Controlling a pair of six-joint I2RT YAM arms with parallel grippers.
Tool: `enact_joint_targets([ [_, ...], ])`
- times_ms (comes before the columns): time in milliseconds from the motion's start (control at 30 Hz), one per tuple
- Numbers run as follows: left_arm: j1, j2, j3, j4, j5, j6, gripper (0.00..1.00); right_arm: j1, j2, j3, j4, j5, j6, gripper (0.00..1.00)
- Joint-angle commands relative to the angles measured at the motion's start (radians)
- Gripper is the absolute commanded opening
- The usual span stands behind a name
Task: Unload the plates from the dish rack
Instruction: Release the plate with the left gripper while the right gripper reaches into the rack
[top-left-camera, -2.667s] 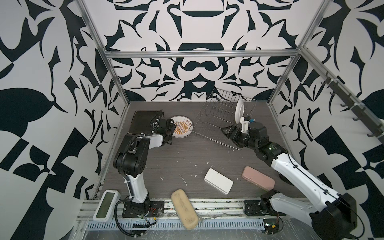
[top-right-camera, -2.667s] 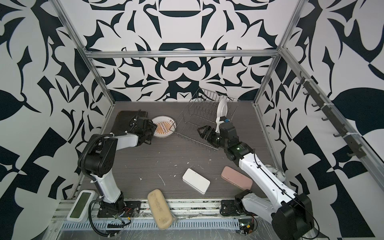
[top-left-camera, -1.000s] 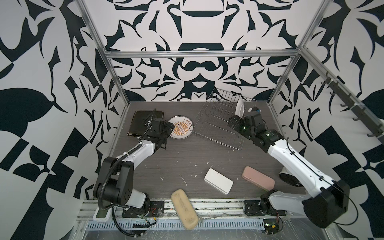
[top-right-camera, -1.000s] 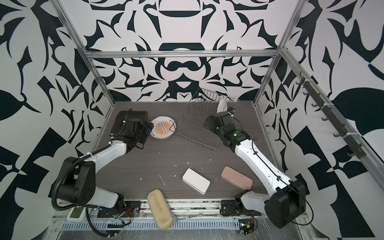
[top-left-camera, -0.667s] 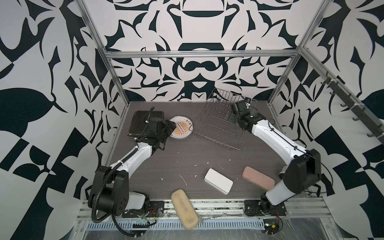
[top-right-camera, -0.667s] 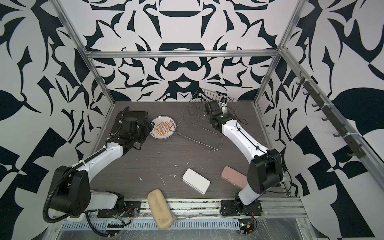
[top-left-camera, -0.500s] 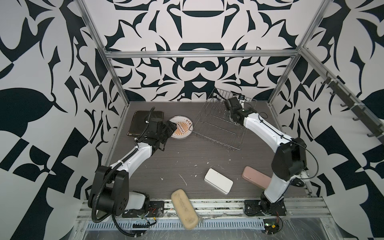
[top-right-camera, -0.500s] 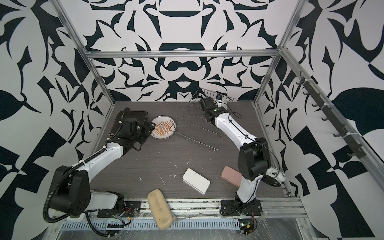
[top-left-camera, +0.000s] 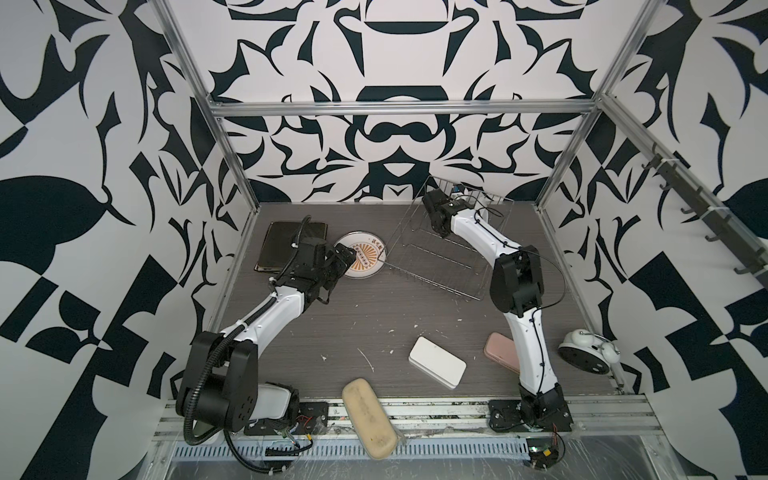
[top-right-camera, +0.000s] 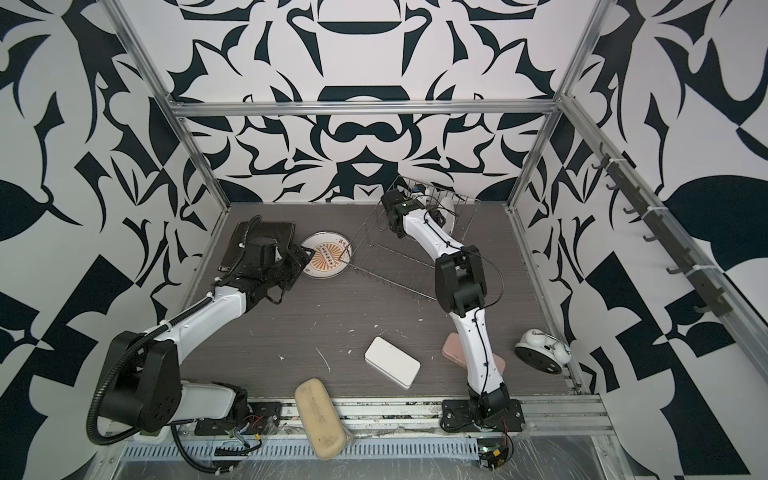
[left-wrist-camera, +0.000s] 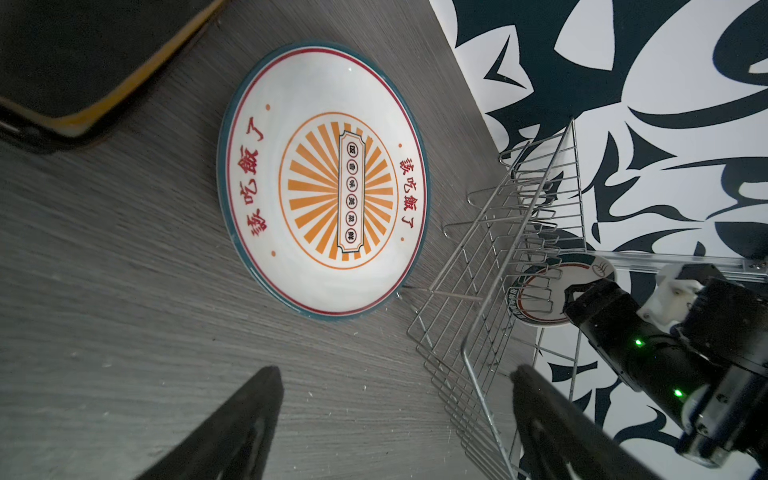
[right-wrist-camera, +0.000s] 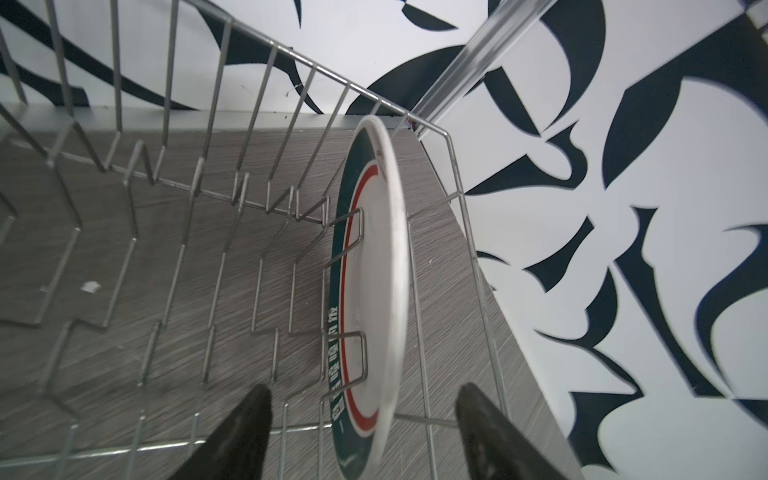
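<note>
Plate (right-wrist-camera: 374, 270), round and white with a green and red rim, standing on edge between the prongs at one end of the dish rack (right-wrist-camera: 166, 104); apparently the only one left in it. Step in hand, by the look of it: closing on this plate. Right claw (right-wrist-camera: 361, 388) spread, one finger on either side of the plate's near edge, a gap showing on both sides, holding nothing. Next move likely calls for pinching the rim, then lifting straight up clear of the prongs and side wires before swinging away. Elsewhere on the bench (top-left-camera: 374, 324): a second printed plate (top-left-camera: 361, 259) lying flat just beside the rack, with black square plates (top-left-camera: 291, 245) stacked beyond it. Left claw (left-wrist-camera: 392, 374) spread and empty, hovering near the flat plate.
</note>
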Motion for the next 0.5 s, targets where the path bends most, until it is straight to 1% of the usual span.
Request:
enact_joint_targets([
  [0, 0.000, -0.006, -0.016, 0.009, 0.016, 0.009, 0.91, -0.008, -0.034, 0.047, 0.064, 0.059, -0.049, 0.67],
  [100, 0.000, -0.003, -0.017, 0.013, 0.023, 0.005, 0.91, -0.022, -0.015, 0.065, 0.072, 0.053, -0.051, 0.64],
  [467, 0.000, 0.025, -0.017, 0.045, 0.054, -0.017, 0.91, -0.056, 0.038, 0.118, 0.061, 0.068, -0.049, 0.61],
])
